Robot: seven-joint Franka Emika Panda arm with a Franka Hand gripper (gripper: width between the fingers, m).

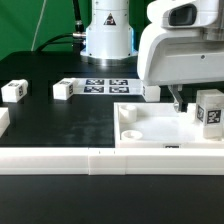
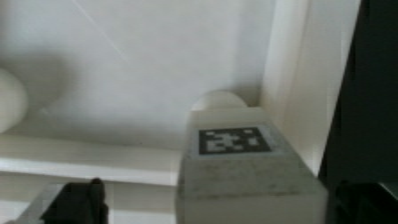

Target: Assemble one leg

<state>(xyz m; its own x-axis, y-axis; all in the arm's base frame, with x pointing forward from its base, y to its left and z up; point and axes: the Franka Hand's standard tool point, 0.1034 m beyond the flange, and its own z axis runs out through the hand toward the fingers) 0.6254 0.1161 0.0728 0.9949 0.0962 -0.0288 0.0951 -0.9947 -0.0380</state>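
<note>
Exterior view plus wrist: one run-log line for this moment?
gripper: over tray | leg: upright in tray corner | grip: unclear | loose legs on table: at least three
</note>
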